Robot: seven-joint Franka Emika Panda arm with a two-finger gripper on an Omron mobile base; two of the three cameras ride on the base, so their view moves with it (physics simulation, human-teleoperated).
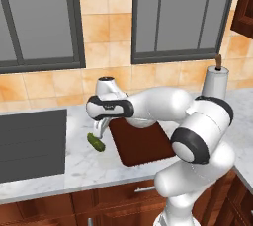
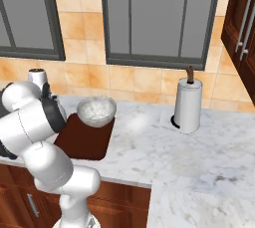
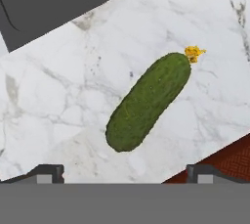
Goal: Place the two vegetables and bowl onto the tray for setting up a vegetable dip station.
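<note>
You're on the cucumber step. It lies loose on the marble worktop, lower left of centre in the left base view, betw the dark cooktop at far left and the reddish-brown tray at centre, just beside the tray's left edge, not on it.

The pincer hangs right above the cuke, pointing down, spread wide and carrying nothing. In the hand view its two tips sit at the bottom corners, cuke lying diagonal from lower left to upper right, yellow blossom end up right, a tray corner just showing at lower right.

The bowl looks to be on the tray's far end already, centre left in the right base view. Carrot: can't spot it in these views.

Next, prob.: the cuke sits a bit off centre in the hand view, so line up over it, tips across its narrow width, not its length. Then drop straight down w/o nudging it, since it's round and may roll. Close, lift, shift over the bare tray area, clear of the bowl.
</note>
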